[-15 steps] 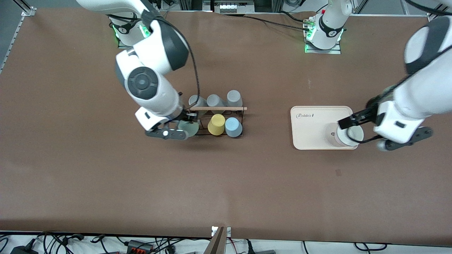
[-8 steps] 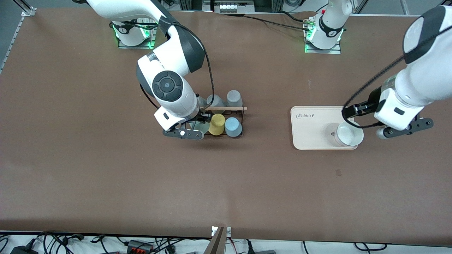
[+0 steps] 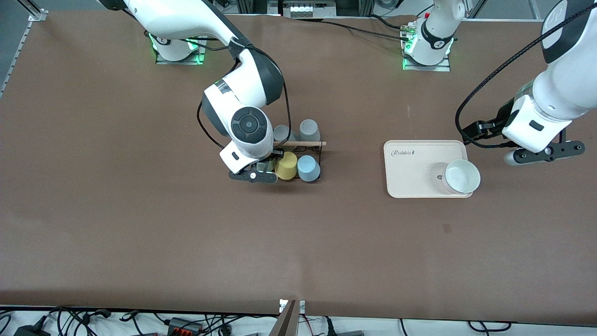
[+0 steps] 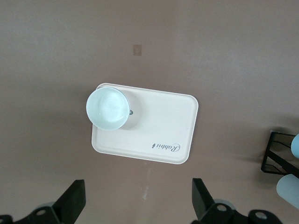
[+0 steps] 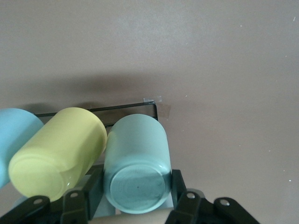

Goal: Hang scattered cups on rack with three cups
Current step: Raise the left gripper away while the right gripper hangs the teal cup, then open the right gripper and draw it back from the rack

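The black wire rack (image 3: pixel 305 148) with a wooden rod stands mid-table. My right gripper (image 3: pixel 266 163) is shut on the pale mint-green cup (image 3: pixel 262 165) and holds it at the rack's right-arm end, beside the yellow cup (image 3: pixel 285 165). The light blue cup (image 3: pixel 308 168) hangs on the yellow cup's other side. In the right wrist view the mint-green cup (image 5: pixel 137 163) sits between the black fingers (image 5: pixel 177 186) of my right gripper (image 5: pixel 137 186), touching the yellow cup (image 5: pixel 58 151). My left gripper (image 3: pixel 480 128) is open and empty over the table beside the tray.
A cream tray (image 3: pixel 415 179) holds a white bowl (image 3: pixel 461 176) toward the left arm's end; the left wrist view shows both, the tray (image 4: pixel 154 133) and the bowl (image 4: pixel 107 108). Two grey cups (image 3: pixel 308 129) show on the rack's side nearer the bases.
My right gripper has carried the mint-green cup along to the rack, up against the yellow cup. My left gripper has left the white bowl and drawn away from the tray.
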